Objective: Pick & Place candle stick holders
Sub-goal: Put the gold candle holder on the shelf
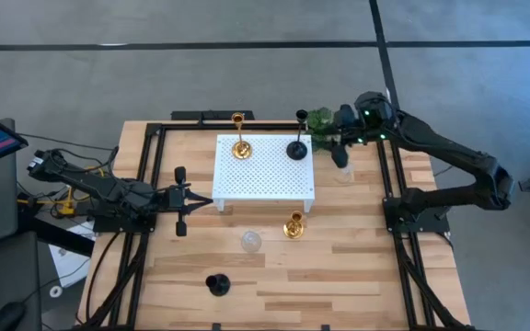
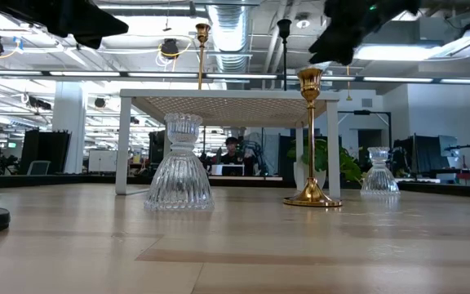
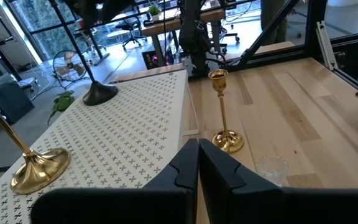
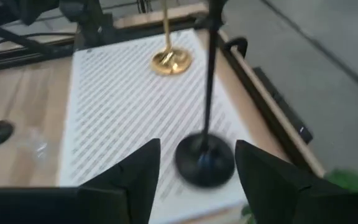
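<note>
Right gripper point(image 4: 194, 171) sits at the far right corner of the white perforated stand point(image 1: 265, 170), fingers spread, with the tall black holder point(image 1: 296, 147) standing between and just beyond them on the stand. No contact visible; its base reads blurred in the right wrist view and the stem top is cut off. Tall gold holder point(image 1: 240, 147) stands on the stand's far left part, also cropped at the top in that wrist view.

Left gripper point(image 3: 197, 177) hangs just off the stand's left edge, fingers pressed together, holding nothing.

On the bare table point(image 1: 357, 267): second tall gold holder point(image 1: 293, 226) just in front of the stand's near right corner; clear glass holder point(image 1: 251, 242) near it, faint from above, much clearer in the low view point(image 2: 179, 163). Short black holder point(image 1: 217, 285) sits near the front edge, well apart from the rest. Second glass holder point(image 1: 342, 172) is right of the stand, barely visible from above, partly under the right arm. Green plant point(image 1: 320, 120) is at the far right, half hidden by the gripper.

A person shows in the low view beyond the table, under the stand; details too small.
</note>
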Robot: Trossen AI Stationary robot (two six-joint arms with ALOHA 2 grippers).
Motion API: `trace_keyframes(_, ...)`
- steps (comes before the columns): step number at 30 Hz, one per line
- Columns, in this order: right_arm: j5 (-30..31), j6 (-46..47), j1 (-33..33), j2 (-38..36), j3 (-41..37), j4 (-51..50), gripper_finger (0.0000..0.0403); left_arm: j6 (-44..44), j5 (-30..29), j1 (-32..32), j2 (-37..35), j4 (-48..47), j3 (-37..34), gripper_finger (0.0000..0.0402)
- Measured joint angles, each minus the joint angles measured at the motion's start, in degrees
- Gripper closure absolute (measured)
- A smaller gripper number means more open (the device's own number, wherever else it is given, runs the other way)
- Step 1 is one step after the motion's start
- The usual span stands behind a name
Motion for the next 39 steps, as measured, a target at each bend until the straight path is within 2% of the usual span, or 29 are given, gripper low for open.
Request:
trace_keyframes(8,-0.1,4.7,5.1,-6.7,0.0,-15.2,0.0256,0.0,0.0,0.0,0.0,0.0,0.0,0.0389)
trace_keyframes(14,0.0,6.3,11.4,-8.0,-0.1,-18.7,0.0286,0.0,0.0,0.0,0.0,0.0,0.0,0.0389)
trace_keyframes(22,0.3,9.5,18.4,-8.0,-7.8,-13.2,0.0307,-0.6,0.0,0.0,0.0,0.0,0.0,0.0389)
trace_keyframes(33,0.4,21.1,26.4,-7.9,-25.2,8.8,0.0319,-0.6,0.0,0.0,0.0,-0.2,0.0,0.0389)
trace_keyframes(39,2.2,29.1,32.9,-7.9,-27.3,11.2,0.0329,-0.6,0.0,0.0,0.0,-0.2,0.0,0.0389)
